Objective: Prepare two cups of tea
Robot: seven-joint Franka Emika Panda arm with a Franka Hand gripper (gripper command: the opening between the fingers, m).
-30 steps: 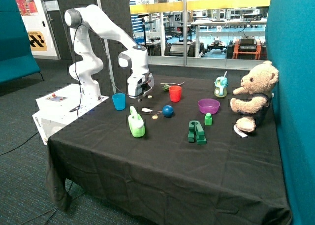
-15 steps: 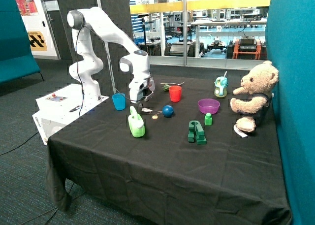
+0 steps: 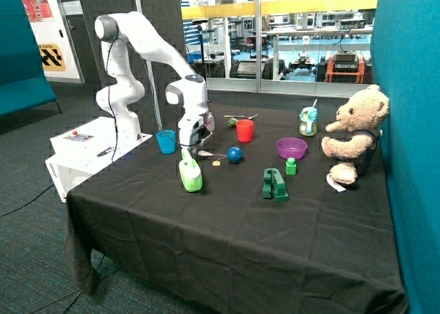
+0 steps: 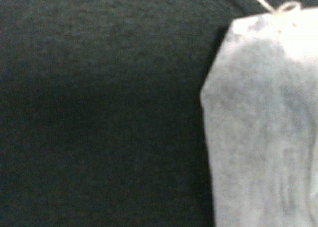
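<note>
One small white paper tea bag lies on the black tablecloth right under my white two-finger gripper, between the light blue plastic tumbler and the blue ball. Finger state: can't tell.

White tea bag, black tablecloth
</note>
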